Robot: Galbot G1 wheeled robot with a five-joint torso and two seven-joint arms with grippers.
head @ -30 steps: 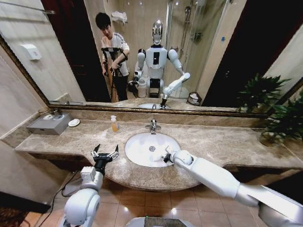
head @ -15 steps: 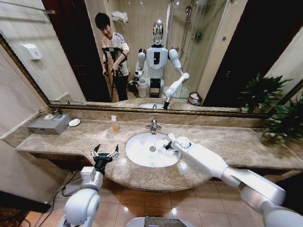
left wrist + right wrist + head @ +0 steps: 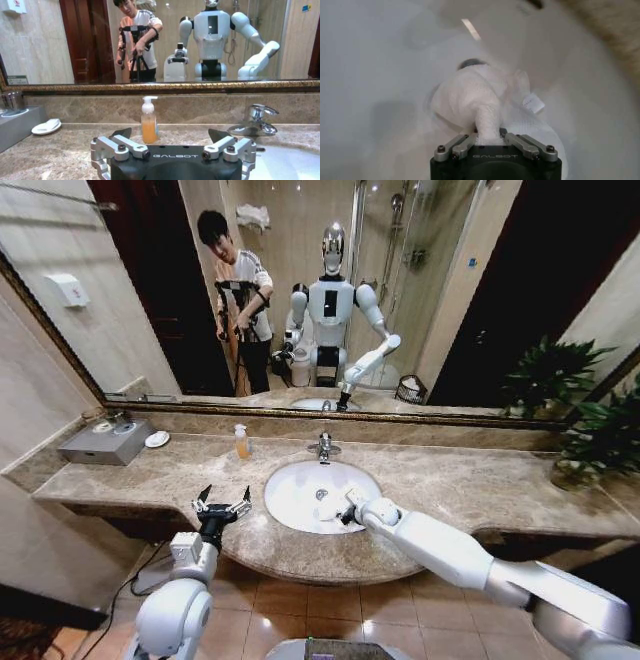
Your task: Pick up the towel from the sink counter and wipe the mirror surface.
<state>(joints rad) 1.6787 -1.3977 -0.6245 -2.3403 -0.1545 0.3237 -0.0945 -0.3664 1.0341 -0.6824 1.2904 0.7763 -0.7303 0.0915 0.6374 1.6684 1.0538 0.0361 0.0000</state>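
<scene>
The white towel point(image 3: 470, 97) hangs bunched from my right gripper point(image 3: 487, 137), which is shut on a fold of it just above the white basin point(image 3: 370, 75). In the head view the right gripper point(image 3: 347, 511) is over the basin's point(image 3: 295, 500) right side, low in the bowl. The sink counter point(image 3: 470, 480) runs across the view under the wide mirror point(image 3: 460, 290). My left gripper point(image 3: 222, 501) stands open and empty at the counter's front edge, left of the basin; the left wrist view shows its fingers point(image 3: 125, 142) spread apart.
A chrome faucet point(image 3: 323, 446) stands behind the basin. A soap bottle point(image 3: 241, 442) and a small white dish point(image 3: 156, 439) sit to the left, beside a grey box point(image 3: 105, 442). A potted plant point(image 3: 600, 440) fills the counter's far right end.
The right gripper lifted the towel toward the faucet half a second ago, then came back down to the basin's front right. The left arm has stayed still.
</scene>
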